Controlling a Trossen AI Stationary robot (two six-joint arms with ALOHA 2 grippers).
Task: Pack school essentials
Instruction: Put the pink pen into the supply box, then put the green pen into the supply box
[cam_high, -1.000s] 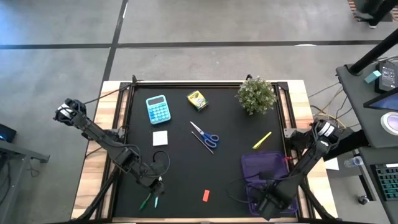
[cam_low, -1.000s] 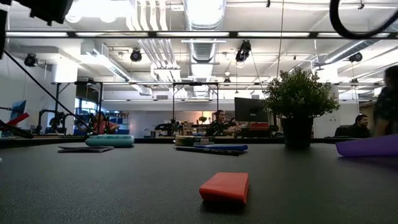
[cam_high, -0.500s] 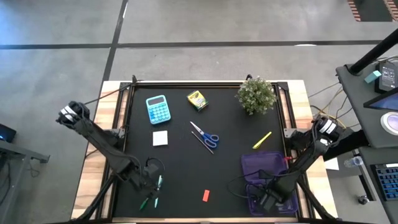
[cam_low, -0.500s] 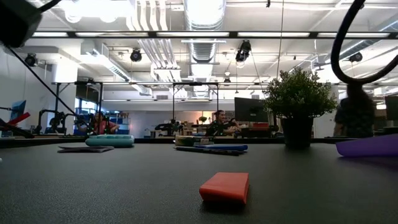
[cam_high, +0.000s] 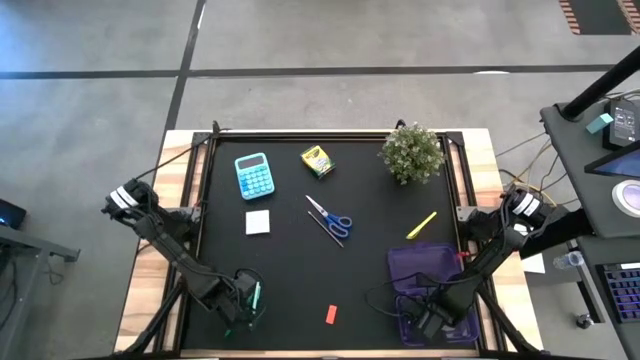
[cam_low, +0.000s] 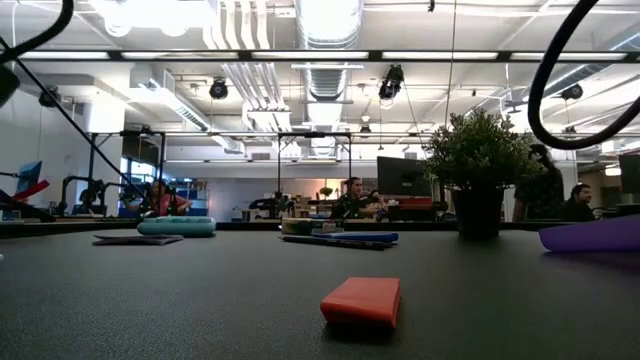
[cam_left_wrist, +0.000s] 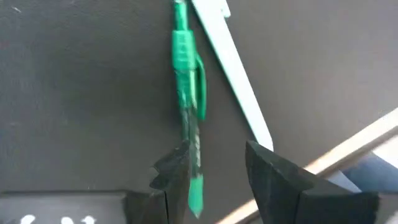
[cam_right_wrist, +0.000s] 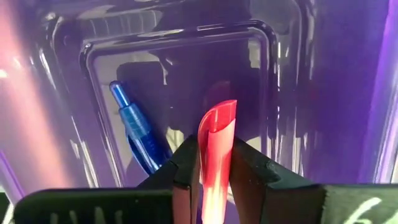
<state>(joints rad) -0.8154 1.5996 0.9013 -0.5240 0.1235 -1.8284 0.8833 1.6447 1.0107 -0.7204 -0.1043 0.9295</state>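
Right tool (cam_right_wrist: 208, 163) clamped on pink pen (cam_right_wrist: 213, 149), over purple case (cam_right_wrist: 283, 81) w/ blue pen (cam_right_wrist: 134, 127) inside; tilt could hang it on rim. Left tool (cam_left_wrist: 214, 169) part-open round green pen (cam_left_wrist: 188, 118), beside white pen (cam_left_wrist: 233, 65); may nudge both.

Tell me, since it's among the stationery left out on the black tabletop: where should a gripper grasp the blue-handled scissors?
Probably the slim closed blades of the blue-handled scissors, from straight above, fingers straddling them crosswise. They lie flat and diagonal, nothing touching; the looped handles are wider.
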